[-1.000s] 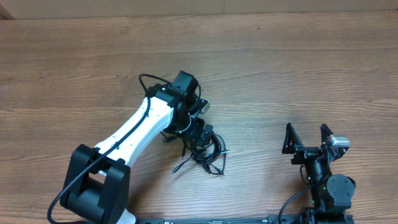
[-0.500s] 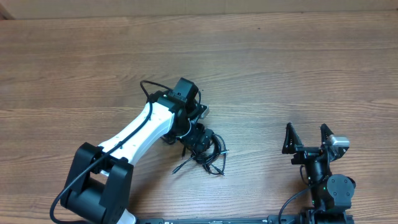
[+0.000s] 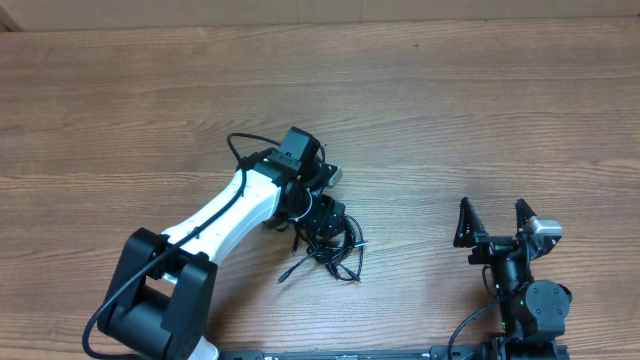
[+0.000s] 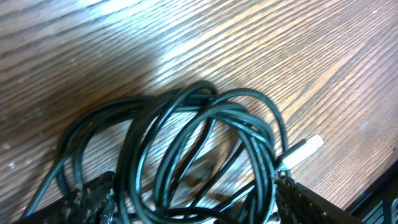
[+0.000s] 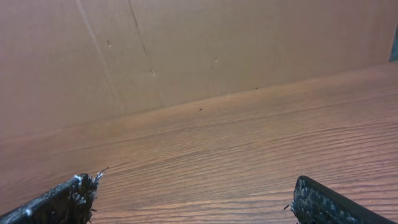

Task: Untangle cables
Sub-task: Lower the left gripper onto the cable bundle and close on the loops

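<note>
The left gripper [image 4: 189, 202] sits low over the cables [image 4: 205, 118]. Its two fingers are wide apart with black loops between them, not pinched yet. The tangle lies on the wooden table [image 3: 450, 100], near the middle. The right gripper [image 3: 492, 215], well apart, is wide open and empty. The step looks like grabbing the tangle. Next, it should pinch one loop and pull gently.

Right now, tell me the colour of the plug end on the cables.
Silvery white plug against black cables; clearest in the left wrist view.
</note>
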Robot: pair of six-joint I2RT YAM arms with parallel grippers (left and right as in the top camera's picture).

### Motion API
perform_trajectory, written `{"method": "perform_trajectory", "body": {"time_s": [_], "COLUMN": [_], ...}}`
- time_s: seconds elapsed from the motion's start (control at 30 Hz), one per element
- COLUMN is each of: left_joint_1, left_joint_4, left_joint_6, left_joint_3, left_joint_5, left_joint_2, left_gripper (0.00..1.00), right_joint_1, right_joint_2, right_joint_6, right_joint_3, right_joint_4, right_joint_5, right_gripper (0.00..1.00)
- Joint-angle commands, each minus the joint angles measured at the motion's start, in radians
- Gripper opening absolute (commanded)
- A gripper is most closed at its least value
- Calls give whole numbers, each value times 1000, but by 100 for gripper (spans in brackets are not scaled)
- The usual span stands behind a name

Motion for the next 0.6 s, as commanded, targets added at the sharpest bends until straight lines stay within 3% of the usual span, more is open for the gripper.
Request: {"method": "perform_trajectory", "body": {"time_s": [0.0,0.57], "left_joint_1": [-13,-13], "left_joint_4": [2,-51], "left_joint_6": [-27,-58], "left_joint_3": [-11,-15], "left_joint_5": [20,-39], "left_joint_2": [9,9], "left_gripper": [82,76], "right_joint_1": [-3,-3], "right_joint_2": [0,0], "right_joint_6": [-3,-4], "right_joint_3": [-8,-8], "right_joint_4": [5,5], "right_joint_5": [13,13], "right_gripper": [100,100]}}
